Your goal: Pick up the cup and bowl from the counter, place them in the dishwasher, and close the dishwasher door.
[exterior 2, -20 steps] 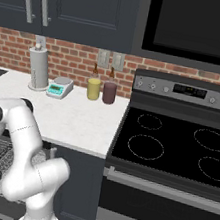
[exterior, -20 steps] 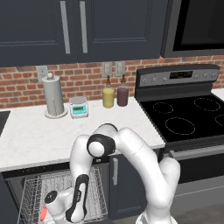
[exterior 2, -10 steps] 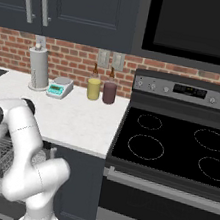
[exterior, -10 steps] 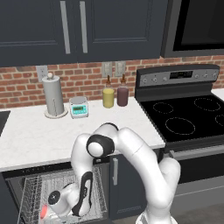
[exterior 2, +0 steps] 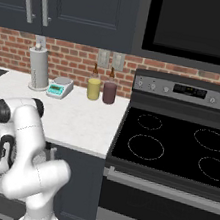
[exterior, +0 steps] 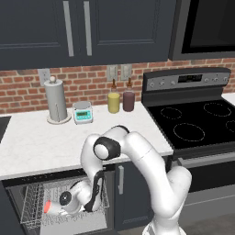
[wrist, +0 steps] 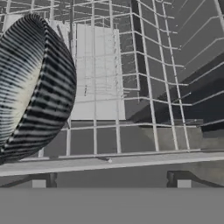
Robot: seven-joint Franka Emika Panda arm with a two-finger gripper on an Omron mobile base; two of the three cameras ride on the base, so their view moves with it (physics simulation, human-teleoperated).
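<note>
The arm reaches down from the counter (exterior: 41,147) edge into the open dishwasher (exterior: 27,193), its hand low inside the silver wire rack (exterior: 34,206). The gripper (exterior: 64,209) sits at about 7 o'clock in the left base view; its fingers stand wide apart with nothing between them.

The cup (exterior: 49,207) lies on its side in the rack, just at 9 o'clock of the hand, red-pink interior facing out. In the hand view a round, dark, streaked object, probably the bowl (wrist: 30,87), stands on edge against the rack wires at 9 o'clock; the close range makes this uncertain.

On the counter, near the brick wall, stand a paper towel roll (exterior: 56,101), a small scale (exterior: 83,112), a yellow bottle (exterior: 114,101) and a maroon bottle (exterior: 129,99). The black stovetop (exterior: 197,124) lies at 3 o'clock.
</note>
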